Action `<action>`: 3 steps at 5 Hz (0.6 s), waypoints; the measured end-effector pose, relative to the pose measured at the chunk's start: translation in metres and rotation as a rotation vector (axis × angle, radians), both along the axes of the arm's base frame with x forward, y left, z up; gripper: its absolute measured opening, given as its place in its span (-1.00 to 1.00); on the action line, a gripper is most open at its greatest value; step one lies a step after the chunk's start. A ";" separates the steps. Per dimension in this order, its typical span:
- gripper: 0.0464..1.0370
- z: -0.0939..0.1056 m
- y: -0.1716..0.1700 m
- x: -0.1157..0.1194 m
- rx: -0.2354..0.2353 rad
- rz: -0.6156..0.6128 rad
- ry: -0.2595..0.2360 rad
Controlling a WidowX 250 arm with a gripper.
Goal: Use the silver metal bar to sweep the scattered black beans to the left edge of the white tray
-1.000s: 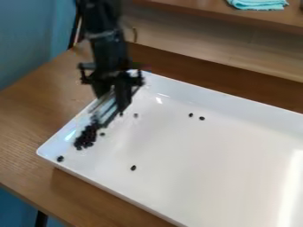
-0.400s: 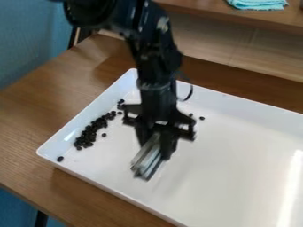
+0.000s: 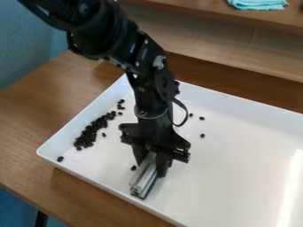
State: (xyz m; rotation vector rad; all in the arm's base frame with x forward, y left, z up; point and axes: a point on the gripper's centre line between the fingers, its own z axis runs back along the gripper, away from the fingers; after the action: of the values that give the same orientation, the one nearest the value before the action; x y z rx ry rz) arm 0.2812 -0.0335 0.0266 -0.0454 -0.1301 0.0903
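In the camera view, the black gripper (image 3: 151, 160) hangs over the white tray (image 3: 237, 177), its fingers closed on a pale, ribbed bar (image 3: 144, 179). It grips the upper part, presumably so the free lower end can reach the tray's floor near the front wall. The raised walls likely keep the dark pellets (image 3: 90, 133) in; most lie along the left side (too crowded to count). Six lie loose: three beyond the gripper, one beside the bar, one beside the pile, one near the left corner. There is one bar, one tray and one folded cloth (image 3: 258, 4).
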 end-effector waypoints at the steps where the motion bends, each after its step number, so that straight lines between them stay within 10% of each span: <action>1: -0.28 -0.001 0.020 0.006 -0.014 0.026 0.009; 3: -0.28 -0.001 0.077 0.007 0.005 0.046 0.043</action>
State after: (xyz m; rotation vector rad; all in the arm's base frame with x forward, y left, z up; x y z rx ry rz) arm 0.2885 0.0438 0.0260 -0.0356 -0.0882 0.1365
